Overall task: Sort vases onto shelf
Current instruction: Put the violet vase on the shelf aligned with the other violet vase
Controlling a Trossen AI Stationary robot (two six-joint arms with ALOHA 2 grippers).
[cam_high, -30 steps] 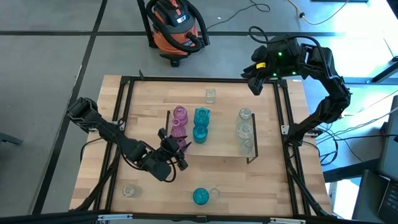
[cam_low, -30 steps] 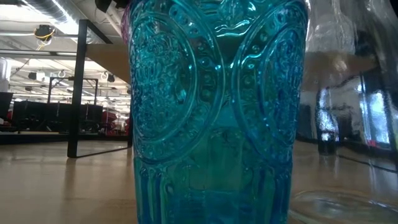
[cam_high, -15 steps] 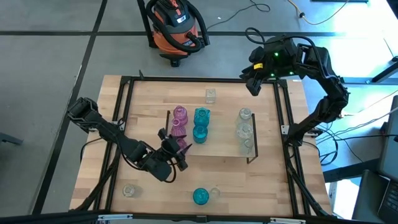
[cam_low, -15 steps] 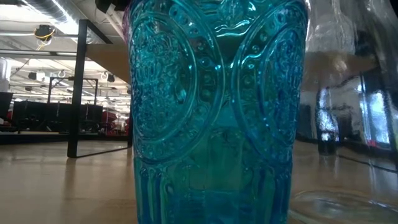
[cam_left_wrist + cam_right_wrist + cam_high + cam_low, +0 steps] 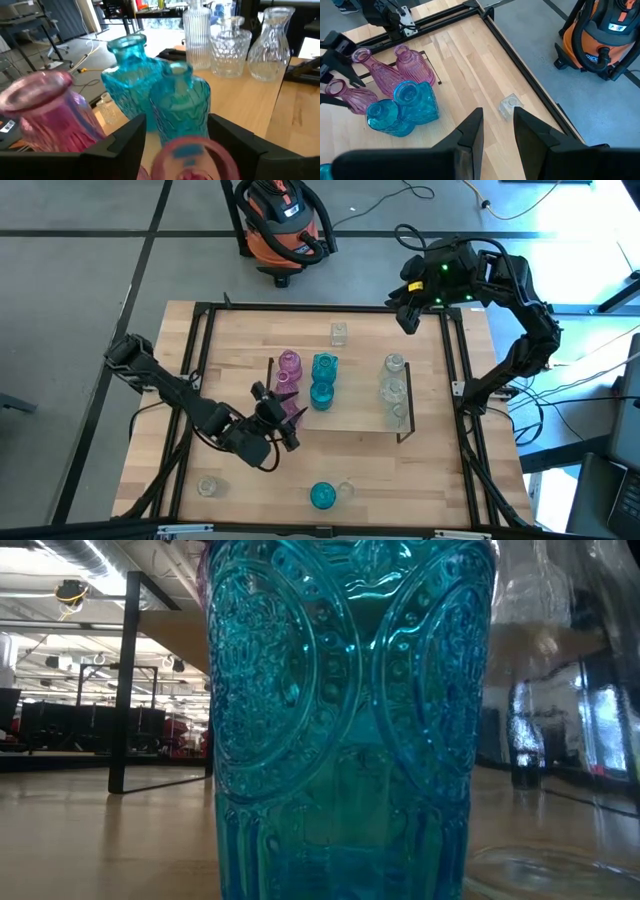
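— Room on the shelf (image 5: 350, 423)?
— Open between teal vases (image 5: 322, 380) and clear vases (image 5: 394, 392). Pink vases (image 5: 288, 380) crowd the left end.
— Elsewhere?
— Bare near-right tabletop (image 5: 430, 470); lone clear vase (image 5: 338, 333) at far edge.

I work in a lab-like workshop: grey concrete floor (image 5: 80, 270), orange shop vacuum (image 5: 283, 222), loose cables (image 5: 590, 365), ceiling ducts (image 5: 80, 560).
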